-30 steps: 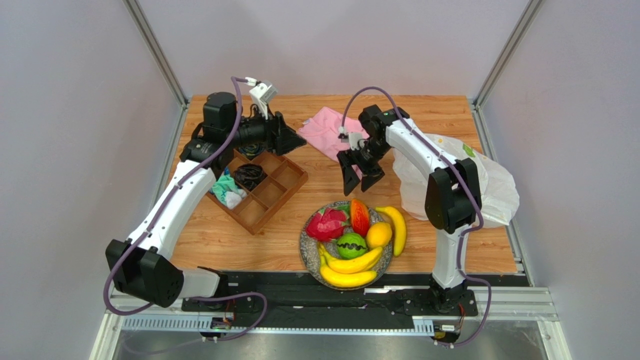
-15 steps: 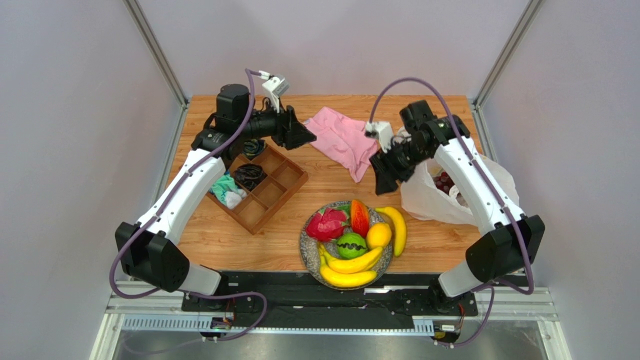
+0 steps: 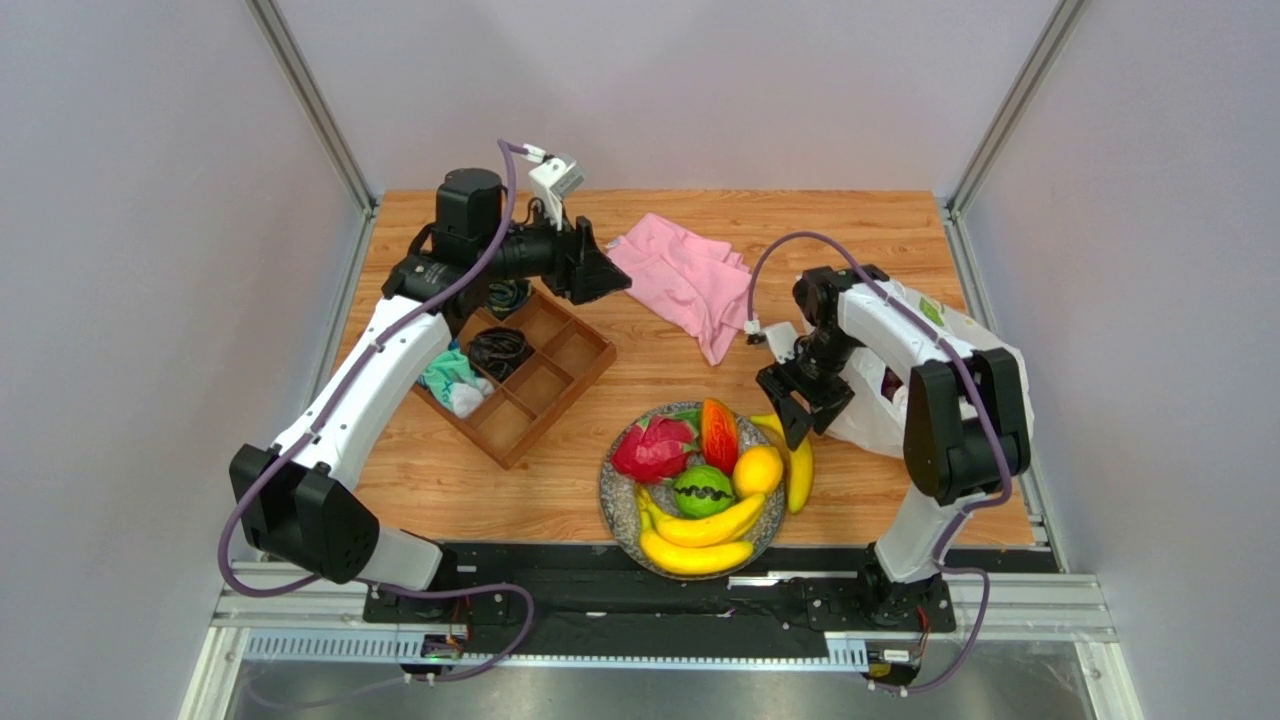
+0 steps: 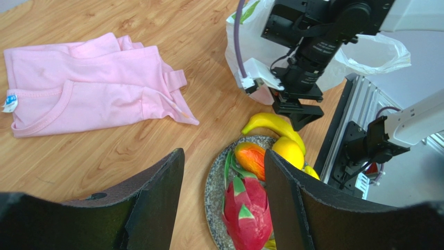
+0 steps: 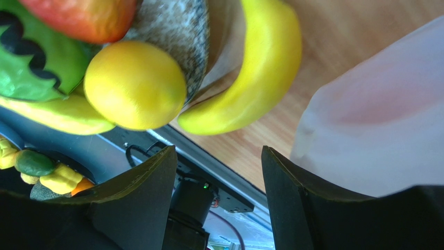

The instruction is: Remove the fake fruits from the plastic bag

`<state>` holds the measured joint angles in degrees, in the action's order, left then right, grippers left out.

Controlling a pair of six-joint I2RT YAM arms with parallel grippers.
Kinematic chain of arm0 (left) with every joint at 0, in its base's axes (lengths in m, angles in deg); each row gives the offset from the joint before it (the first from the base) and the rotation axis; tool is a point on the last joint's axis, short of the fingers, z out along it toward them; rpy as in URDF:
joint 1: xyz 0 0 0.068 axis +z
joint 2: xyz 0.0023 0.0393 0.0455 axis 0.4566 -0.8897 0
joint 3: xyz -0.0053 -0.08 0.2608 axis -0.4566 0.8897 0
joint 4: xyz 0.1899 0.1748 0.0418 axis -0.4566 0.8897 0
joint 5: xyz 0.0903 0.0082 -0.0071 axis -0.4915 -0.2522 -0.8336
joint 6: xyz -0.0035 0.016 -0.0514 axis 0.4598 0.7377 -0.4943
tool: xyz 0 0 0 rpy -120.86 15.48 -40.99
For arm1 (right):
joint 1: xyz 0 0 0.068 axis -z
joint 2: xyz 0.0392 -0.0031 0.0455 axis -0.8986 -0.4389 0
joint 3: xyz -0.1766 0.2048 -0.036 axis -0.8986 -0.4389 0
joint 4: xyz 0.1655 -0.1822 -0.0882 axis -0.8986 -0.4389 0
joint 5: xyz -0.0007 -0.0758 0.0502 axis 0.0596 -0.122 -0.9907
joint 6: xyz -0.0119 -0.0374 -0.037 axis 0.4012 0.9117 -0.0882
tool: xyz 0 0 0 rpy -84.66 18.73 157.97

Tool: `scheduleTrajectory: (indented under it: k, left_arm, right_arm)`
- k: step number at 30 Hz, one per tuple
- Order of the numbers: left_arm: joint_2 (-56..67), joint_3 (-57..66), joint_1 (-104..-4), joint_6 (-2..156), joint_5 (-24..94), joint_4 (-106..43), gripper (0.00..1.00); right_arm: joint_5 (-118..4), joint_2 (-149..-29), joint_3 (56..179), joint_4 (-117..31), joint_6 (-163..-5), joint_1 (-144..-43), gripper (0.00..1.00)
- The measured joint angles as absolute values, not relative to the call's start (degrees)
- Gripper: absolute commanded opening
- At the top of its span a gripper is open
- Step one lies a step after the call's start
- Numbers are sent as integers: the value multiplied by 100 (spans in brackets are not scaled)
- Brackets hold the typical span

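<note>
- The table (image 3: 887,225) is a flat board of warm wood with a visible grain.
- The plastic bag (image 5: 380,125) slumps at the table's right edge behind the right arm. It is thin, milky and crinkled, and a pinkish blur shows through its wall, too vague to name.
- A pink cloth (image 3: 684,278), soft and matte, lies rumpled in loose folds at the far middle.
- A square wooden tray (image 3: 564,353), split into compartments by thin walls, sits at an angle on the left. It holds a tangle of black cord (image 3: 496,353) and a crumpled teal-and-white wad (image 3: 454,383).
- A round, grey-speckled plate (image 4: 213,179) sits at the near middle, well clear of the bag.
- The fruits, glossy and hard-looking, are heaped on the plate:
  - two curved bananas (image 3: 706,528) along the near rim
  - a third banana (image 3: 798,458) leaning on the right rim, partly on the wood
  - a red-pink dragon fruit (image 3: 655,447) with green tips
  - a round green fruit (image 3: 702,489)
  - a smooth lemon (image 3: 759,470)
  - a red-orange piece (image 3: 720,434)
- The right gripper (image 5: 219,151) hangs low between plate and bag, just above the leaning banana. Its dark, blunt fingers are spread apart with nothing between them.
- The left gripper (image 4: 224,153) is raised over the far left beside the cloth — fingers parted, gripping nothing.
</note>
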<state>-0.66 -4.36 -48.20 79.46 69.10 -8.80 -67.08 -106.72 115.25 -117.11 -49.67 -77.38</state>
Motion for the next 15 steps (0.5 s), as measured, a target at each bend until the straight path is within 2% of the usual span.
scheduleTrajectory:
  k: [6,8,9,15]
  left_arm:
    - [-112,-438,-4820,8110,6836,-696,66]
    - [-147,-438,-4820,8142,6814,-666,66]
    - [-167,-438,-4820,8153,6801,-646,66]
    - [-278,-440,-4827,8214,6766,-545,66]
  right_arm:
    - [-6468,-11415,11691,-11324,-5010,-7731,60]
    - [-6380,-11625,11728,-11222,-5037,-7727,47]
    - [-6319,-11710,11742,-11163,-5047,-7729,36]
    - [-6252,-11898,12000,-11134,-5102,-7679,23]
